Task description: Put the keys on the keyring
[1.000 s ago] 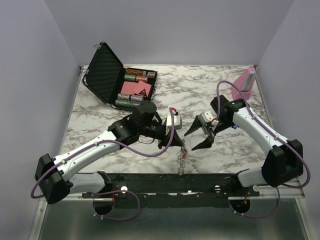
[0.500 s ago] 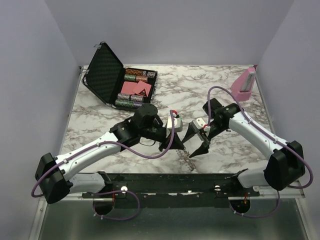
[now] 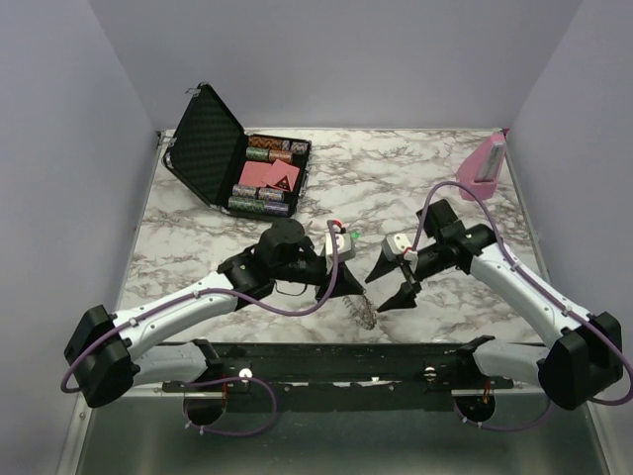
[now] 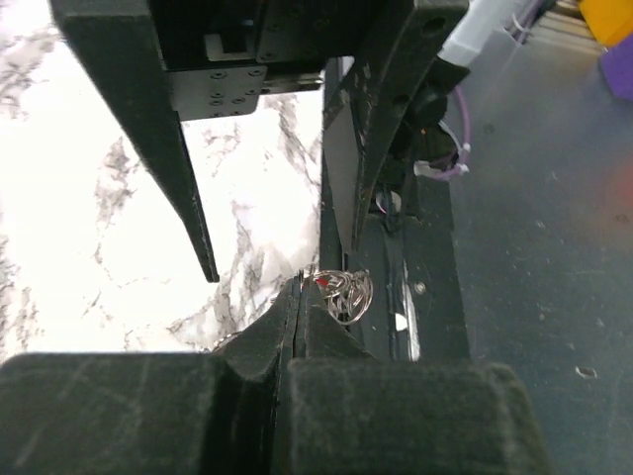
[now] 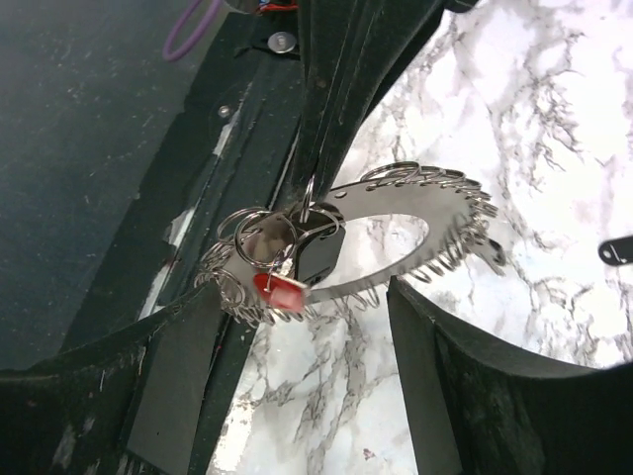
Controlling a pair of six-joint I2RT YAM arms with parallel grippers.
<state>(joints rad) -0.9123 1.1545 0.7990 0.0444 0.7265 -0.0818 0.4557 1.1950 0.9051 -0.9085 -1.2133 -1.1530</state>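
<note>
We see the keyring close to the worktop's near edge, at 6 o'clock in the overhead view. It is a flat, shiny crescent of silvery metal. Small wire loops fringe its rim and a tangle of split rings gathers at one end. A red-headed key hangs in that tangle, its glossy plastic head pointing down.

The left tool is clenched, its matte black fingertips pinching a ring of that tangle from above, so the keyring dangles from it. The lowest loops hang clear of the surface. The right tool sits at 3 o'clock of the keyring. It is released, with one wedge-shaped black finger on either side of the keyring and neither touching it.

The worktop is smooth, white and marble-patterned, with grey veins. A black metal rail runs along its near edge, and in the overhead view the keyring hangs just short of it.

At 11 o'clock an open black case has a textured lid lining. It holds rows of striped poker chips and flat pink pieces. At 2 o'clock a pink stand leans by the far right corner.

Plain pale lilac walls close in the left, back and right sides.
</note>
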